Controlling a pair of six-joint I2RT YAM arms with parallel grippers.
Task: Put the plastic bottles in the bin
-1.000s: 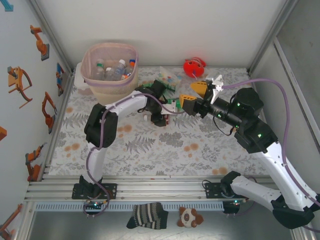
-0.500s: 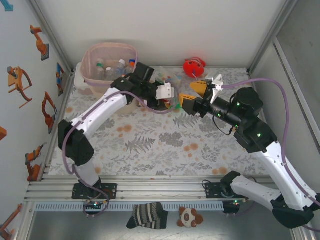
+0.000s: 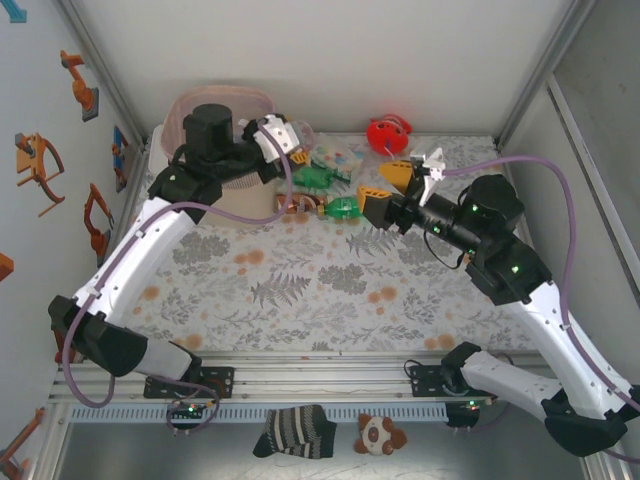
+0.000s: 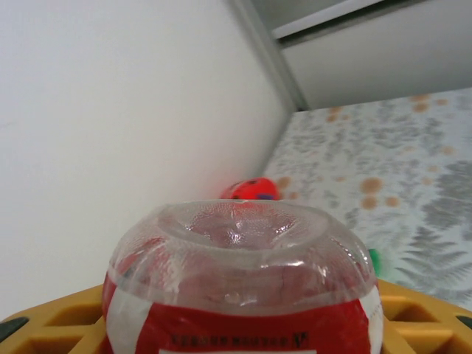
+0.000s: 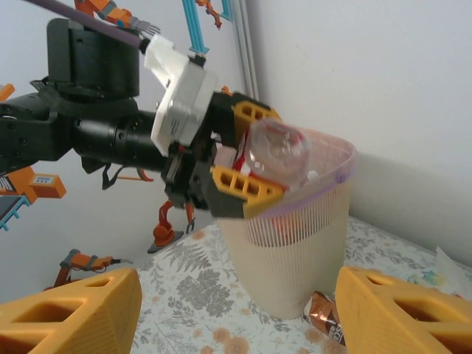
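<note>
Bottle with red label, likely light, smooth and easy to squash, pinched round its middle by clenched left end effector at rim of pink bin; right end effector wide apart, empty.

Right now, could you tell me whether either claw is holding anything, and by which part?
The left claw grips a red-labelled clear bottle around its body; the right claw is open and empty.

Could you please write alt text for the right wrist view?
The left gripper holds a clear bottle with a red label at the rim of the pale pink bin. The right gripper, open, shows its yellow fingers in the bottom corners.
</note>
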